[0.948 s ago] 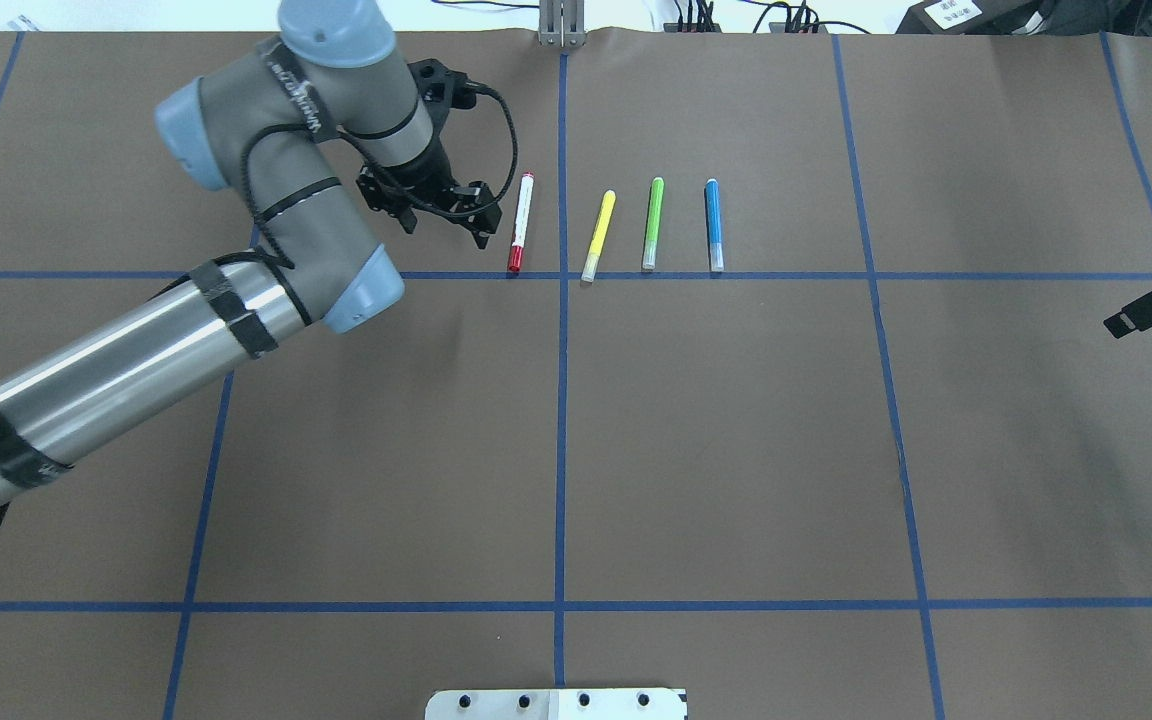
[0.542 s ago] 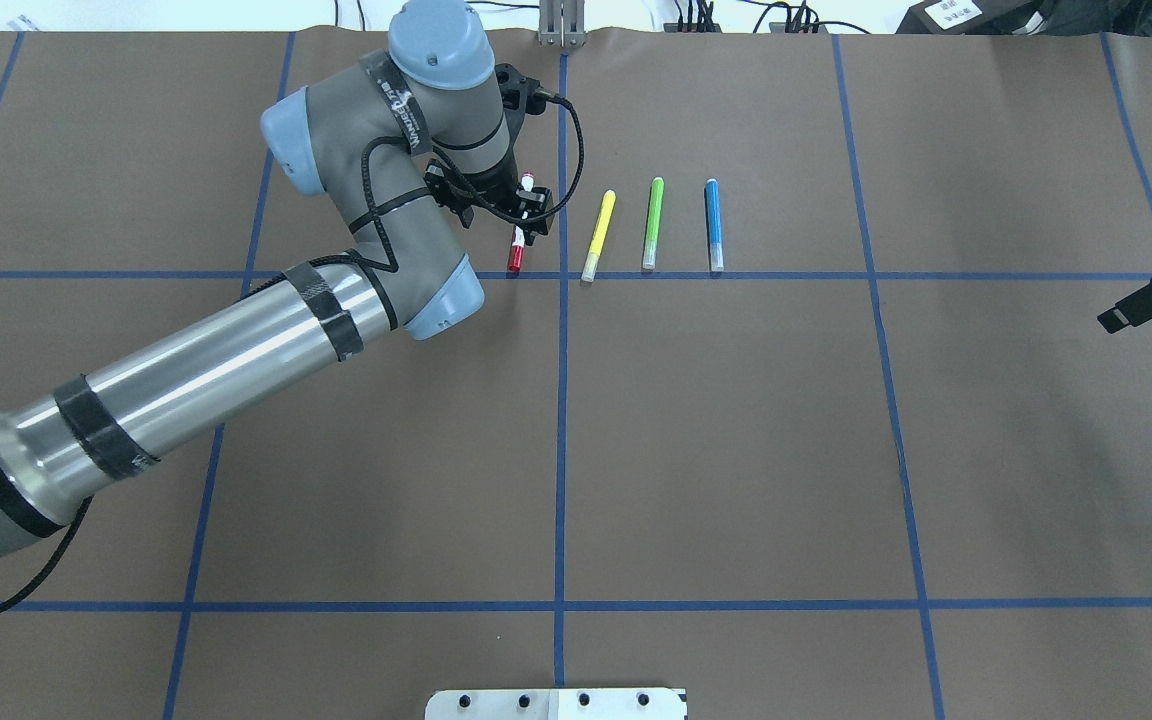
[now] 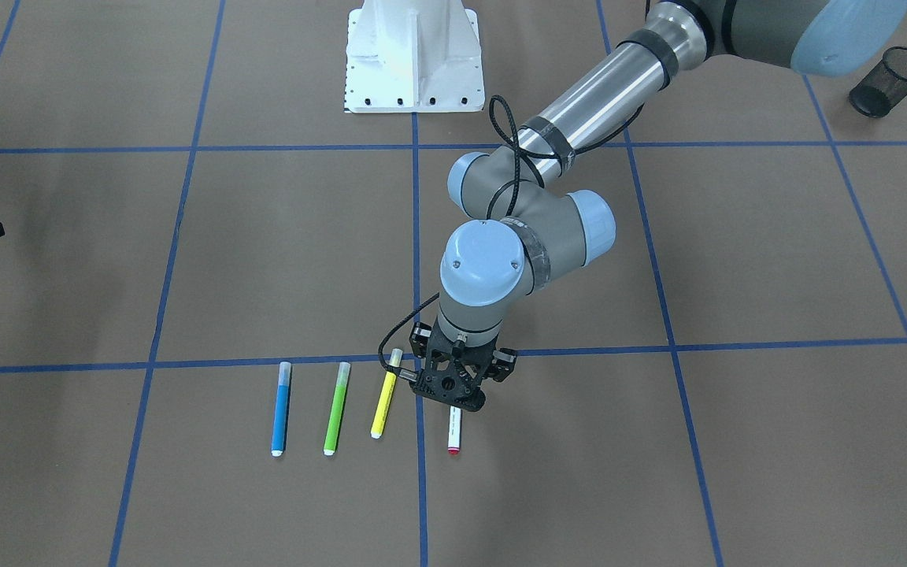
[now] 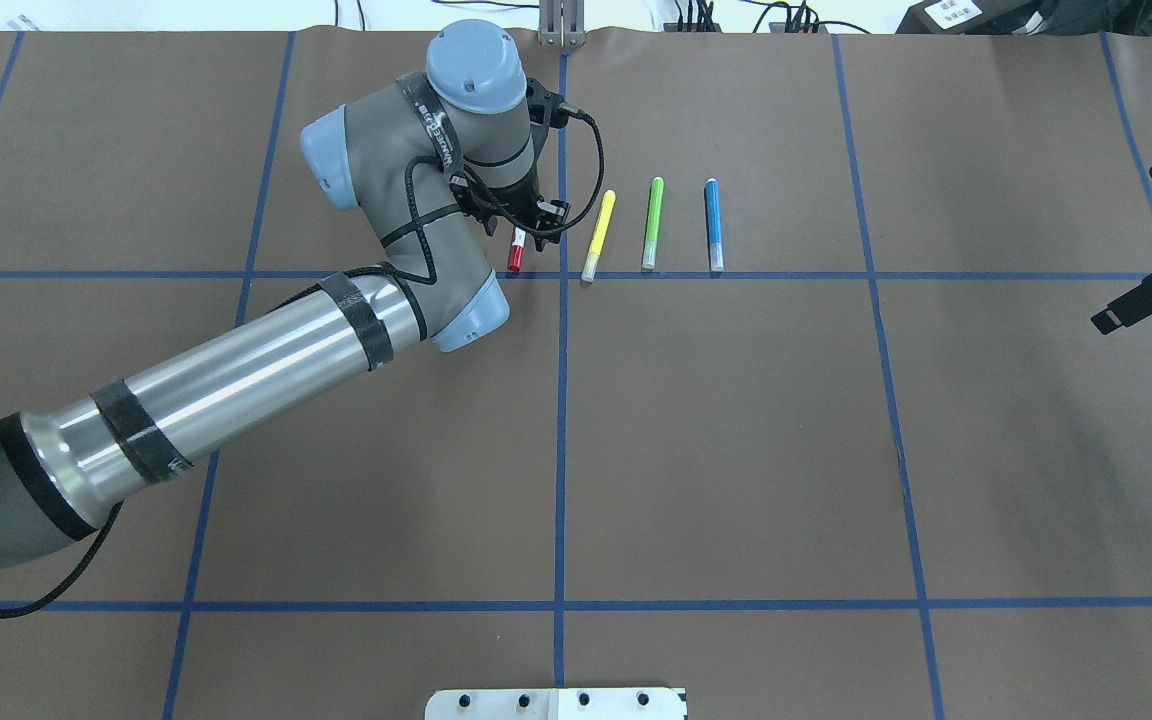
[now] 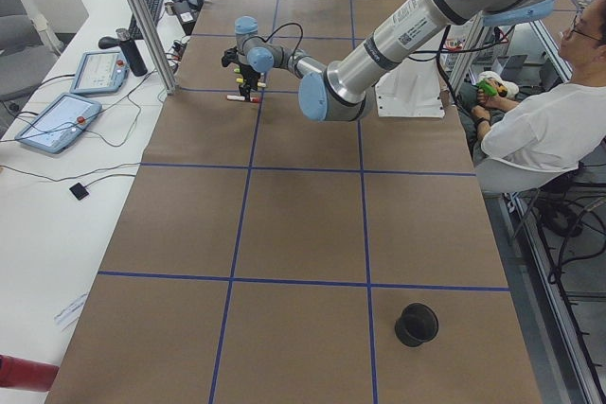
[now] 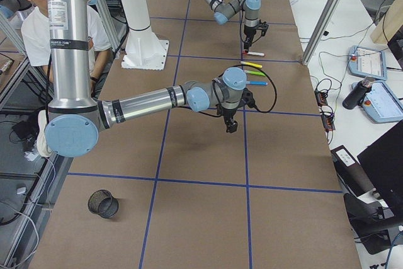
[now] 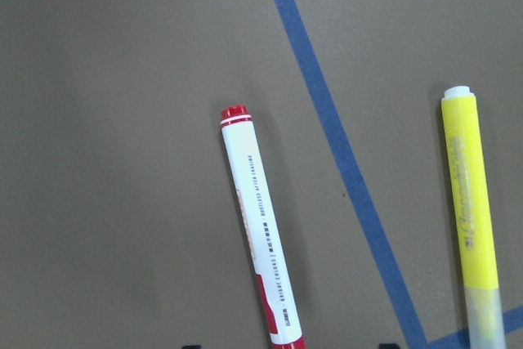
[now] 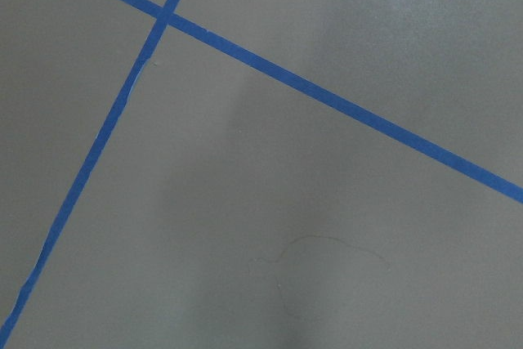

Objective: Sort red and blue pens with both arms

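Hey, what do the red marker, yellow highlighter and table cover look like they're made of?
Red marker: probably plastic, smooth white barrel with printed text. Yellow highlighter: plastic too, with a translucent cap. Table cover: seemingly matte brown paper, no glare, taped with blue lines.

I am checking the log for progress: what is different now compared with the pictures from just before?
The left claw swung to its right, from beside the red marker to directly above it; nothing is gripped yet. The right claw crept slightly inward. The marker, yellow pen, green pen and blue pen kept their places.
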